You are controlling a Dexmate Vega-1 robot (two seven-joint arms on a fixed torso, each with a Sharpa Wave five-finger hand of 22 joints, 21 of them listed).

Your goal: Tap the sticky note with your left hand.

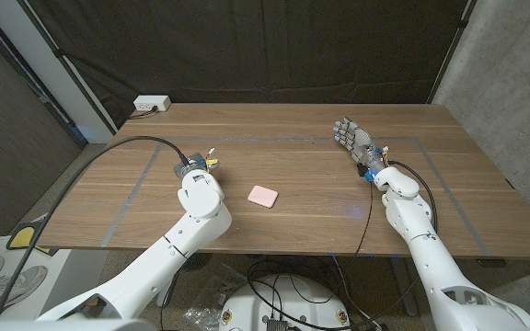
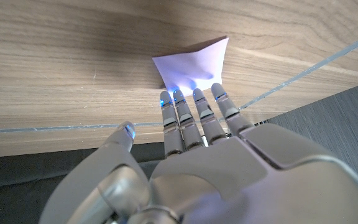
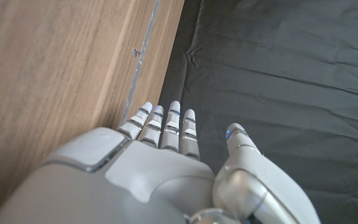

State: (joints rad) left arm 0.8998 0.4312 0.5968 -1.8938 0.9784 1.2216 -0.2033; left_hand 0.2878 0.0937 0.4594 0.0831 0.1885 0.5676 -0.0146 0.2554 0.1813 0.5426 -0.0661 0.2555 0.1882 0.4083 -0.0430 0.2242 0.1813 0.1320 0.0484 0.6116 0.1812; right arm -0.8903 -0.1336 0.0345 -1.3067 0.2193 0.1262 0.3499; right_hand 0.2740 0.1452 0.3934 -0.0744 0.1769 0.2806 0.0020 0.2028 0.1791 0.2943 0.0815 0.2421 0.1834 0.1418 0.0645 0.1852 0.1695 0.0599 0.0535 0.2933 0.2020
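Nearest the table's front edge, the left arm's white forearm comes in low. Its wrist sits near the pink sticky note [image 1: 263,195], which lies flat on the wooden table [image 1: 302,161], a little front of centre and inside the taped outline. In the head view the arm hides the left hand. In the left wrist view the left hand [image 2: 197,134] has straight fingers side by side, thumb apart, holding nothing: released. The fingertips [image 2: 178,96] are still short of the note's [image 2: 191,62] near edge. They neither touch the paper nor hover just over it.

Step in hand, by my reading: the tap itself. To do it well, bring the fingertips over the note so they land on paper rather than wood. Press straight down and lightly, then lift cleanly; a dragging contact could slide or curl the sheet.

Farther back on the right, the right hand [image 1: 348,135] waits, well apart from the note. Its fingers are extended and empty, also released. At the far left corner sits a white power strip [image 1: 152,104].
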